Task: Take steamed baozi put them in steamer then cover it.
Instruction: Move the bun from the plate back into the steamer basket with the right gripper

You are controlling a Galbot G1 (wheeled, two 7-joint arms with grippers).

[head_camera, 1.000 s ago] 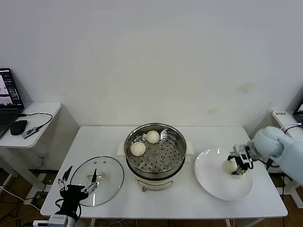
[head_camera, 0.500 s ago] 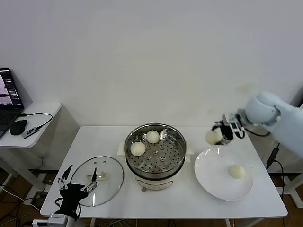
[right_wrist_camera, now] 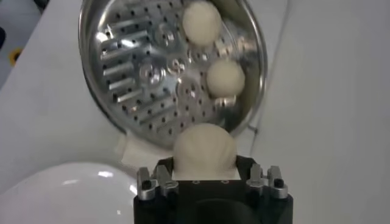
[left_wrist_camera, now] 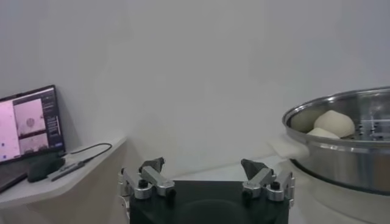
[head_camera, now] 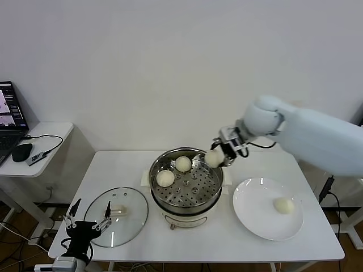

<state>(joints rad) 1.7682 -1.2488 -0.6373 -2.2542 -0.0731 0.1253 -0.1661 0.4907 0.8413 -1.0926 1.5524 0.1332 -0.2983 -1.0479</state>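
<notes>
My right gripper [head_camera: 218,155] is shut on a cream-white baozi [head_camera: 213,158] and holds it above the far right rim of the steamer [head_camera: 185,179]; the wrist view shows the bun [right_wrist_camera: 204,149] between the jaws. Two baozi [head_camera: 182,164] [head_camera: 165,178] lie on the perforated tray, also in the right wrist view [right_wrist_camera: 203,21] [right_wrist_camera: 225,77]. One baozi [head_camera: 283,205] lies on the white plate [head_camera: 258,218]. The glass cover [head_camera: 119,215] lies flat on the table left of the steamer. My left gripper [head_camera: 86,221] is open, high at the front left, by the cover.
A side table [head_camera: 39,148] at the left holds a laptop [head_camera: 10,116], a mouse [head_camera: 22,152] and a cable. The white table's [head_camera: 227,241] front edge runs just in front of cover and plate. The steamer's wall [left_wrist_camera: 347,152] rises beside my left gripper.
My right gripper lifted a baozi off the plate and carried it left to the steamer's rim. One baozi stayed on the plate. The left gripper stayed almost still.
</notes>
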